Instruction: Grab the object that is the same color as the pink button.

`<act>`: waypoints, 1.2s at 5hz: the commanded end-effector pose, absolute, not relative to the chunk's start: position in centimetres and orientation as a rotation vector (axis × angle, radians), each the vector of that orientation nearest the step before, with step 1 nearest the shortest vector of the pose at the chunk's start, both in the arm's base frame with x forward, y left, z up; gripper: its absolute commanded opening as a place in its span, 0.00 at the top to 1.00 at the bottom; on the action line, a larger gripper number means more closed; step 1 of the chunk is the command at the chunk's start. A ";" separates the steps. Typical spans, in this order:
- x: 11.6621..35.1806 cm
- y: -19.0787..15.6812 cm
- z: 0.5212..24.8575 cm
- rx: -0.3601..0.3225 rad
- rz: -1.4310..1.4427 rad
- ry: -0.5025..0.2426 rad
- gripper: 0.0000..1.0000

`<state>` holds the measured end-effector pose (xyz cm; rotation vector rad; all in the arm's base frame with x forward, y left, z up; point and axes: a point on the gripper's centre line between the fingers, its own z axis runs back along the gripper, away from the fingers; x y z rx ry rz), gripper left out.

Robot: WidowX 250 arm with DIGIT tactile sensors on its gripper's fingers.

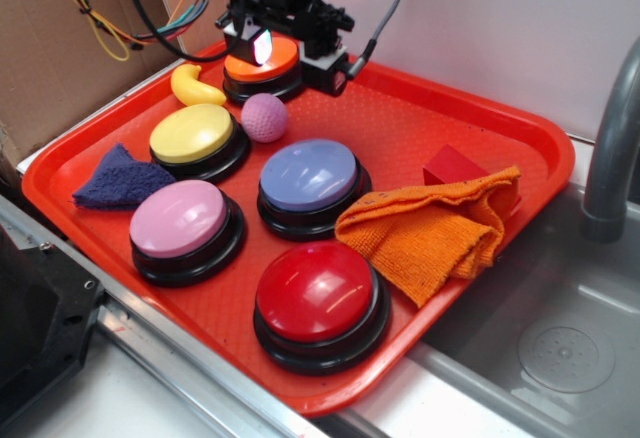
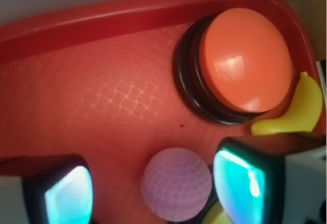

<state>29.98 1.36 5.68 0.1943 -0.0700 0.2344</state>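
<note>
On the red tray (image 1: 480, 108), starting at the left edge, there's a blue cloth (image 1: 118, 180), then the pink button (image 1: 180, 218) just beside it at the front. Behind that sits the yellow button (image 1: 193, 133), with a yellow banana (image 1: 195, 86) at the back. Moving right, the small pink ball (image 1: 264, 117) rests on the tray floor between the yellow button and the orange button (image 1: 262, 63). The gripper (image 2: 153, 183) hangs above, spread wide, with the ball between its fingers (image 2: 245, 178) in the wrist view, apparently not squeezed. Further right: lavender-blue button (image 1: 310, 176), red button (image 1: 318, 293), orange cloth (image 1: 430, 233).
</note>
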 end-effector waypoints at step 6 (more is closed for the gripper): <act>29.1 4.1 4.1 0.237 0.230 -0.051 1.00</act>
